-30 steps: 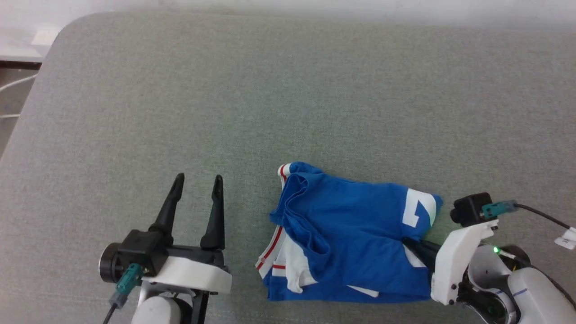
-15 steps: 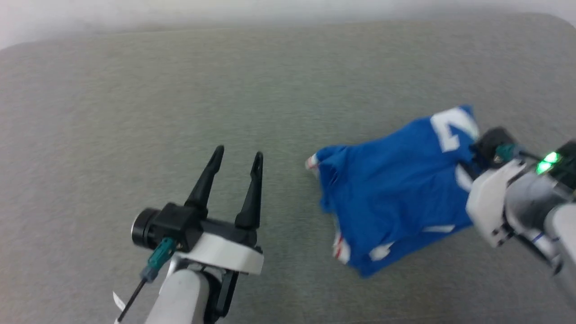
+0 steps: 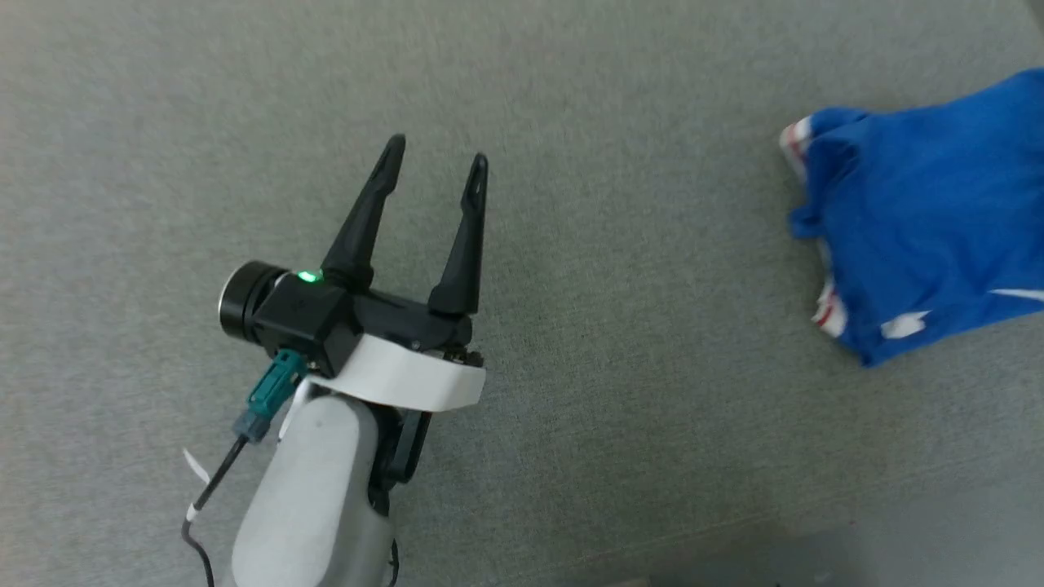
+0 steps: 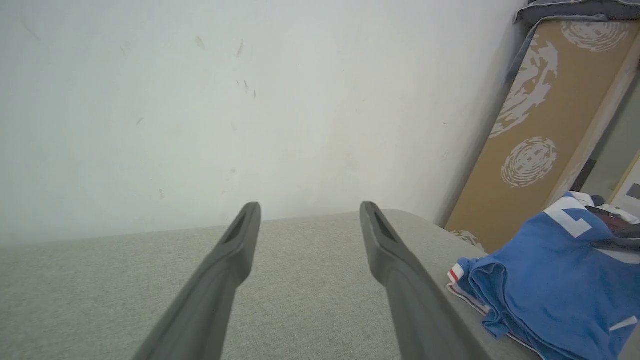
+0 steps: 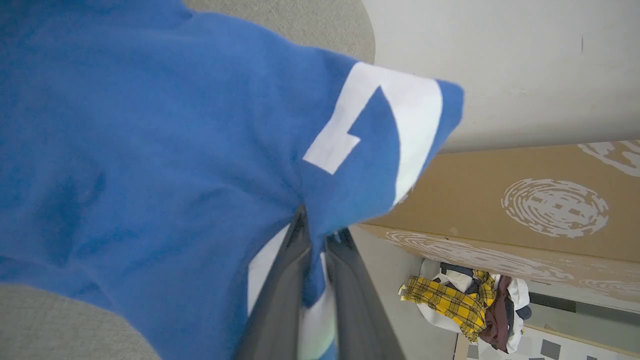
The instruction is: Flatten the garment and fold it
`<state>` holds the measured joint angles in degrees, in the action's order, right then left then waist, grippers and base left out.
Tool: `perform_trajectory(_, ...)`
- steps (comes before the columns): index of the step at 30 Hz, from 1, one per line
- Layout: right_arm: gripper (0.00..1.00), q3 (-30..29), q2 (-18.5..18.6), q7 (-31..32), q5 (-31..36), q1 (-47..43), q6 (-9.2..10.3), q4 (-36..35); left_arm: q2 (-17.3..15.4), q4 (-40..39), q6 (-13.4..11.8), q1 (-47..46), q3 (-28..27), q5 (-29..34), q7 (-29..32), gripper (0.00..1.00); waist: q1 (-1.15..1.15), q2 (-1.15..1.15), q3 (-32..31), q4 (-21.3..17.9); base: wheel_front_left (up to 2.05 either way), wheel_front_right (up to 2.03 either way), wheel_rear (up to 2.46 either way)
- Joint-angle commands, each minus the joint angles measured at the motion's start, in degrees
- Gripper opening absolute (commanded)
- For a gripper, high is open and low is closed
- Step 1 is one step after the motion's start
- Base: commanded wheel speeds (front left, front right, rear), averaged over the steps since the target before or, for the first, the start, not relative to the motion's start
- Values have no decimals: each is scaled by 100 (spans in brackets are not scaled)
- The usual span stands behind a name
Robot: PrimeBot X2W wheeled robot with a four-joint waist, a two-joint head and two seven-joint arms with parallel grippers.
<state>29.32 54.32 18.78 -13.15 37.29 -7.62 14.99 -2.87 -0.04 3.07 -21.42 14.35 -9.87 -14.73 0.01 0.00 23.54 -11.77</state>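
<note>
Right jaws clamp a fold of the garment [image 5: 150,150]; left jaws gape wide, pointing forward over the grey cushion [image 3: 612,424].

Grey cushion [image 3: 571,81], cardboard panel [image 4: 540,125], perhaps laundry [image 5: 445,300]

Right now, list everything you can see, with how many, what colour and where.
shirt: one, blue with white print and red-striped trim, bunched at the head view's right
work surface: one, grey fabric, under the shirt
wall: one, white, behind the surface
cardboard panel: one, brown with white round prints, against the wall
clothes pile: one, yellow plaid among others, beside the panel
left gripper: one, black, open, above bare surface left of the shirt
right gripper: one, dark, shut on the shirt
</note>
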Motion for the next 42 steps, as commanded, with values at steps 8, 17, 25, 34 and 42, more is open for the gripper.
perform_trajectory(8,0,-502,343,-1020,686,128,13,1286,0,-111,140,-301,-2,209,-27,100,-1,0,1230,153,0,0,0)
perform_trajectory(17,0,-1416,100,-1672,1267,270,13,2186,0,-126,173,-386,-93,246,-27,100,-1,0,1501,312,0,0,0)
perform_trajectory(25,100,-2099,-385,-2115,1745,373,13,2736,0,-27,147,-265,-211,167,-27,100,-1,0,1123,258,0,0,0)
perform_trajectory(34,100,-2598,-1075,-2356,1669,721,13,2553,0,56,66,262,-477,-59,-27,100,-1,0,4,128,0,0,0)
perform_trajectory(42,100,-3158,-2088,-2834,1065,337,13,1514,0,116,-207,881,-829,-106,-27,100,-1,0,-956,292,0,0,0)
